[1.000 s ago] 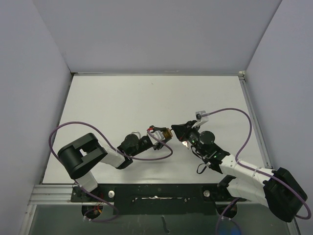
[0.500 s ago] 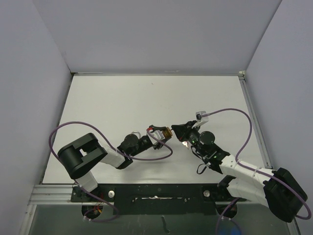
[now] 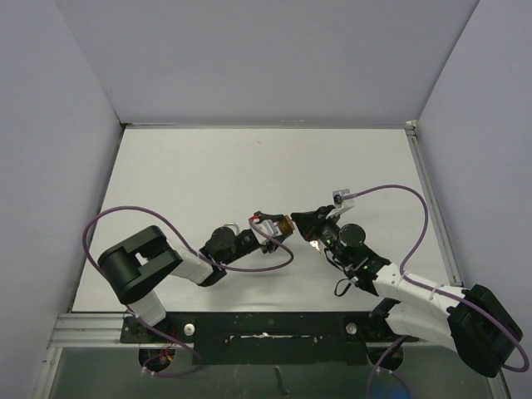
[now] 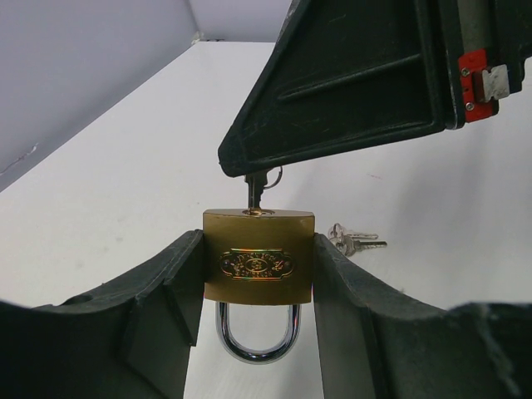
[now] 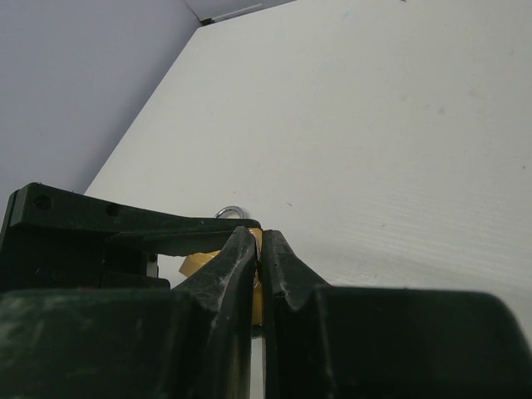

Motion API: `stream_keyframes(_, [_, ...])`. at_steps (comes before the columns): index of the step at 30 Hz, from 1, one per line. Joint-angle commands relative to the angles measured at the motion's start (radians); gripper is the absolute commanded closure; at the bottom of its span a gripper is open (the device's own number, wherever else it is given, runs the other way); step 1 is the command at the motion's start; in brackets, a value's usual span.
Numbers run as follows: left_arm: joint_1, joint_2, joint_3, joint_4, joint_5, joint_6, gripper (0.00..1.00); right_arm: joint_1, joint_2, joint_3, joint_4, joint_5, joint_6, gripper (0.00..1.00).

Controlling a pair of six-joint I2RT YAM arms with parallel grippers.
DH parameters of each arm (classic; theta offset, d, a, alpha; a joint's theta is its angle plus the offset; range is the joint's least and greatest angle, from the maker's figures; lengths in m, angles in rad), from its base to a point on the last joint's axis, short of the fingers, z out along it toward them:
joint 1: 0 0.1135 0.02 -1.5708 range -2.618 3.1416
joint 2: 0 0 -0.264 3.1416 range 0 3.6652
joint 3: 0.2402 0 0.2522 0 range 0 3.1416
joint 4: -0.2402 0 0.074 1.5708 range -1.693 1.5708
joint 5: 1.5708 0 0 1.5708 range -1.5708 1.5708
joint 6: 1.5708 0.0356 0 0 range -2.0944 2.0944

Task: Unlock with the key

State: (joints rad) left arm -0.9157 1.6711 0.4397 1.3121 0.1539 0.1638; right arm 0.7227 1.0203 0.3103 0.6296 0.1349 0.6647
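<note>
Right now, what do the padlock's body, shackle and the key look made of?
The padlock body looks like brass: golden, satin sheen, embossed oval badge. The shackle looks like chromed steel: mirror-bright silver. The key is silvery metal, mostly hidden; finish unclear.

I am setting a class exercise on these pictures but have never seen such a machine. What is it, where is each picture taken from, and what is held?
Two robot arms are bolted to a white table. One picture looks down from above; the other two come from a camera on each wrist. The left claw grips a brass padlock by its sides. The right claw pinches a key whose tip sits in the padlock's keyhole. Spare keys lie on the table.
</note>
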Motion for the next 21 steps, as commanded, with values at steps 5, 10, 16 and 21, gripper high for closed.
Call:
stream_keyframes(5, [-0.002,-0.073,0.068,0.131,0.020,-0.020,1.00,0.009,-0.001,0.005,0.031,-0.009,-0.017,1.00])
stream_keyframes(10, [-0.002,-0.088,0.091,0.103,0.017,-0.016,1.00,0.009,0.021,0.019,0.021,-0.038,-0.017,1.00])
stream_keyframes(16, [-0.002,-0.087,0.128,0.096,-0.002,-0.025,1.00,0.008,0.054,0.026,0.040,-0.060,-0.010,1.00])
stream_keyframes(21, [-0.002,-0.085,0.140,0.112,-0.006,-0.031,1.00,0.009,0.062,0.025,0.062,-0.060,0.001,1.00])
